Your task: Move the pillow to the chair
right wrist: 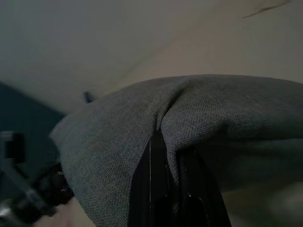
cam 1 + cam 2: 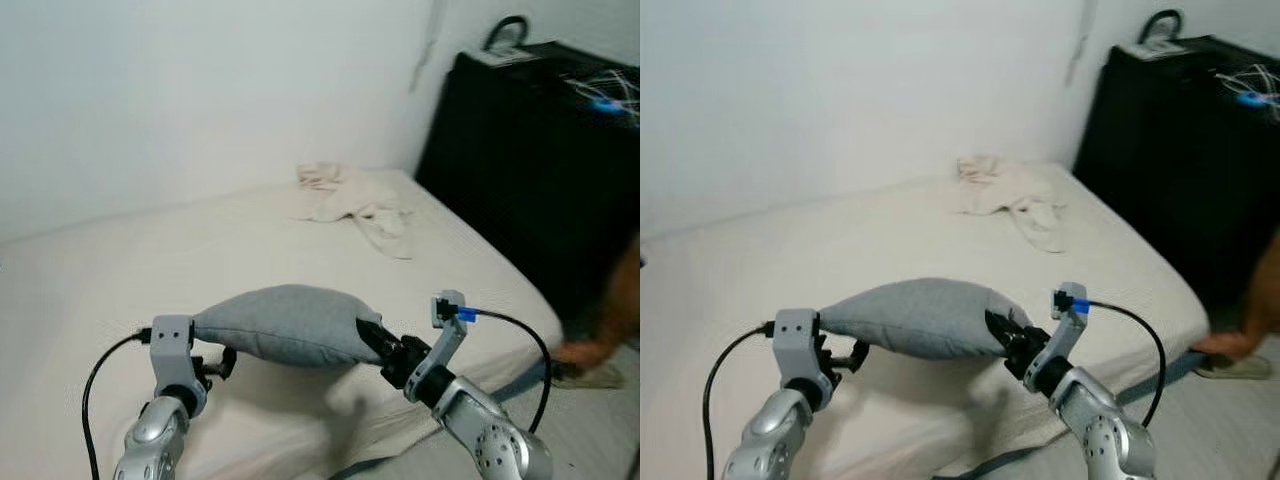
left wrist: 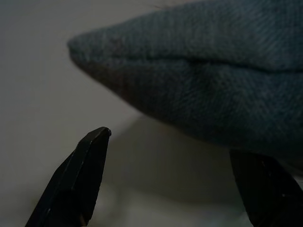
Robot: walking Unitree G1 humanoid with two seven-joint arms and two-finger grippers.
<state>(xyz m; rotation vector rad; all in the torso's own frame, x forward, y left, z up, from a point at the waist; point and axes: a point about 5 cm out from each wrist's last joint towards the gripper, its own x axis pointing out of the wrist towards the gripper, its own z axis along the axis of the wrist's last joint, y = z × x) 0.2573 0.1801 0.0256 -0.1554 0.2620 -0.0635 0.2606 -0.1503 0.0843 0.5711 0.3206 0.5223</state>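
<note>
— White walls and a pale bed [image 2: 120, 290] take up most of what we see, with a crumpled cloth [image 2: 360, 200] near the top centre and a black cabinet [image 2: 530, 150] at the upper right. Where do we have the pillow?

— We have the grey pillow [image 2: 285, 322] lifted just above the bed, low in the centre of the frame, its shadow on the sheet below. Our right gripper [image 2: 372, 338] is clamped tight on a fold of fabric at the pillow's right end; the wrist view shows cloth bunched over the closed fingers [image 1: 161, 189].

— And our left gripper [image 2: 212, 362]?

— It sits under the pillow's left end with its fingers [image 3: 80, 179] spread apart, closed on nothing.

— So what worries us?

— We judge the pinch on the right to be thin. If it slips as we turn, the soft pillow sags and drops off the left side, which only props it.

— Anything else?

— A person's hand reaches in at the right edge by the bed corner. We see no chair yet, so turning to find it could swing the pillow or an arm into that person.
</note>
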